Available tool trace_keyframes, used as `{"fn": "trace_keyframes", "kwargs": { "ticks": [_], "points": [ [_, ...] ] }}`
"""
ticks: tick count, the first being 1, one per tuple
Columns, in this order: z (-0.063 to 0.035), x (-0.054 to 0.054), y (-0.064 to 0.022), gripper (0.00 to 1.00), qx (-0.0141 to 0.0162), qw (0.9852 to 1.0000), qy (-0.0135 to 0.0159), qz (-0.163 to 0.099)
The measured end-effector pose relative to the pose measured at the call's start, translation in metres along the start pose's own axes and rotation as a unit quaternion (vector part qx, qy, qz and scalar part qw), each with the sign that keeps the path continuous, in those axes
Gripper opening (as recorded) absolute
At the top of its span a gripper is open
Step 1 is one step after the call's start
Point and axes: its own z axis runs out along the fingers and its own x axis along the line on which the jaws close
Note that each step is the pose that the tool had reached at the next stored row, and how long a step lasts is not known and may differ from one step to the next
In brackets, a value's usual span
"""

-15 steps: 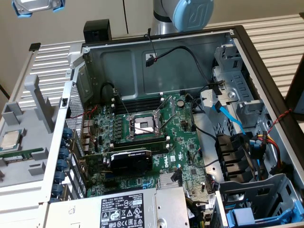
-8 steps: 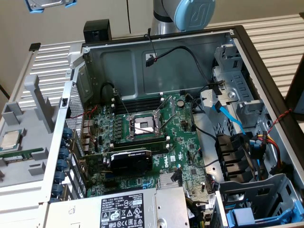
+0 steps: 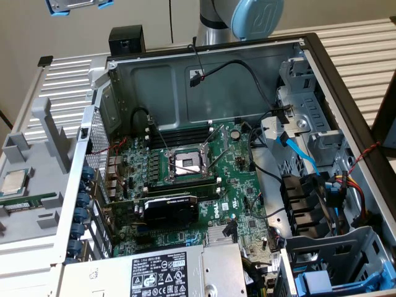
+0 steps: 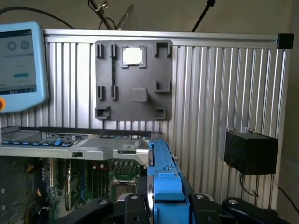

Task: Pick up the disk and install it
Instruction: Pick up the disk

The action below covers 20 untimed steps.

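Gripper (image 4: 163, 207) holds the disk (image 4: 164, 175) above ribbed table (image 4: 210, 84).

Exterior view: we look steeply down into the open computer case (image 3: 216, 74) from close above; the grey tray (image 3: 43, 120) lies at 9 o'clock. Wrist view: we face that grey tray (image 4: 133, 95) from farther off, the disk (image 4: 163, 186) nearest the lens. Both share tray and motherboard (image 3: 238, 185).

the disk (image 3: 74, 5) cut off by the exterior view's top edge, power supply label (image 3: 162, 276) print too small to read
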Motion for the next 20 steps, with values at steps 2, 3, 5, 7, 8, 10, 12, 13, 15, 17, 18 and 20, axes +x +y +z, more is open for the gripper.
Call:
{"fn": "trace_keyframes", "kwargs": {
  "ticks": [2, 3, 5, 7, 8, 10, 12, 13, 15, 17, 18, 20],
  "points": [
    [-0.0015, 0.006, -0.0037, 0.37, 0.0000, 1.0000, 0.0000, 0.000],
    [-0.0021, 0.008, -0.0052, 0.37, 0.0000, 1.0000, 0.0000, 0.000],
    [-0.0030, 0.014, -0.0079, 0.37, -0.0001, 1.0000, -0.0001, 0.000],
    [-0.0029, 0.019, -0.0098, 0.37, 0.0000, 1.0000, -0.0004, 0.000],
    [-0.0028, 0.022, -0.0103, 0.37, 0.0000, 1.0000, -0.0006, 0.000],
    [-0.0026, 0.028, -0.0113, 0.37, 0.0000, 1.0000, -0.0014, 0.000],
    [-0.0023, 0.034, -0.0119, 0.37, 0.0000, 1.0000, -0.0020, 0.000],
    [-0.0021, 0.037, -0.0121, 0.37, 0.0000, 1.0000, -0.0022, 0.000],
    [-0.0016, 0.042, -0.0129, 0.37, 0.0000, 1.0000, -0.0028, 0.000],
    [-0.0012, 0.046, -0.0159, 0.37, 0.0000, 1.0000, -0.0031, 0.000],
    [-0.0011, 0.047, -0.0184, 0.37, 0.0000, 1.0000, -0.0033, 0.000],
    [-0.0005, 0.051, -0.0250, 0.37, 0.0000, 1.0000, -0.0037, 0.000]
  ]
}}
